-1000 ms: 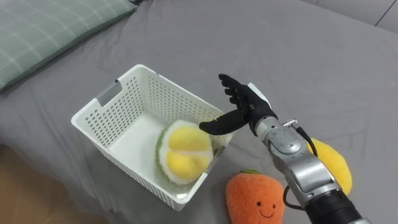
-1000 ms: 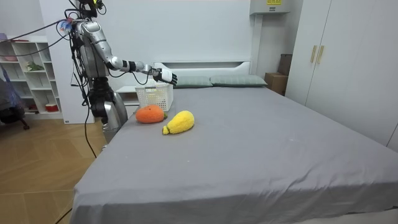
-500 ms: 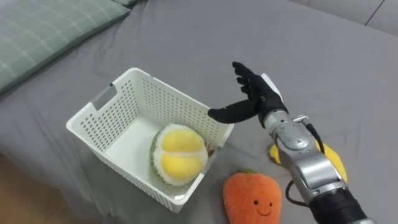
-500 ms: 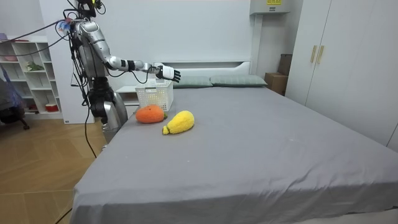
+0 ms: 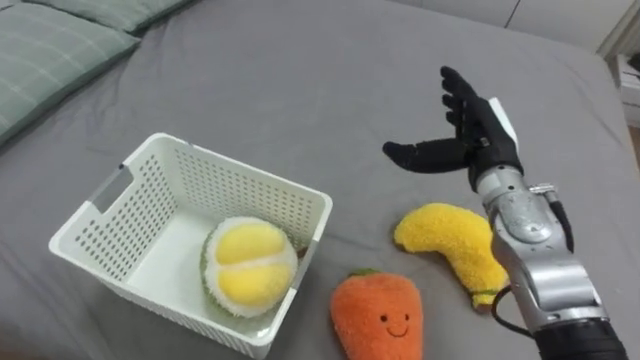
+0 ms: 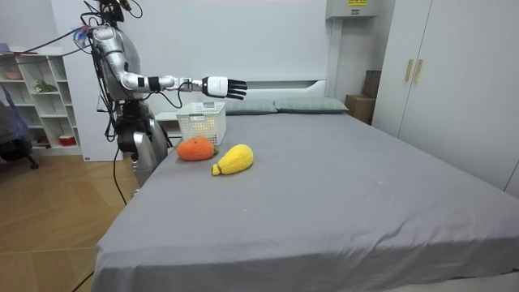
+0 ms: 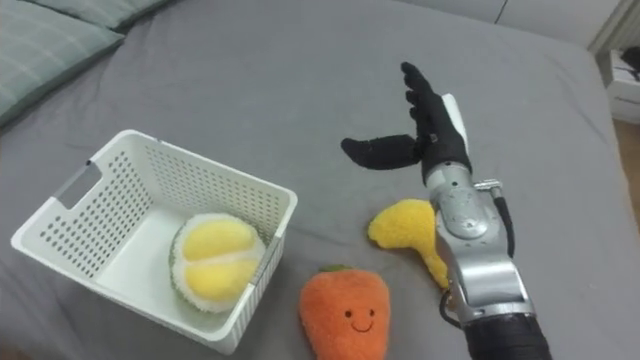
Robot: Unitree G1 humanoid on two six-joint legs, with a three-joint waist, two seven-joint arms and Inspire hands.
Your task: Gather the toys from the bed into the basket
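Note:
A white perforated basket sits on the grey bed and holds a yellow-and-white plush fruit. Just right of the basket lies an orange carrot plush. A yellow banana plush lies beyond it, partly under my right forearm. My right hand hovers open above the bed, past the banana, fingers spread and empty.
Green checked pillows lie at the upper left of the bed. In the room view I stand at the bed's corner by white shelves, with a headboard behind and wardrobes at the room view's right.
My right hand has lifted away from the basket's rim and swung right, out over the bed. The head camera has shifted, so the basket sits lower left and the banana shows more fully.

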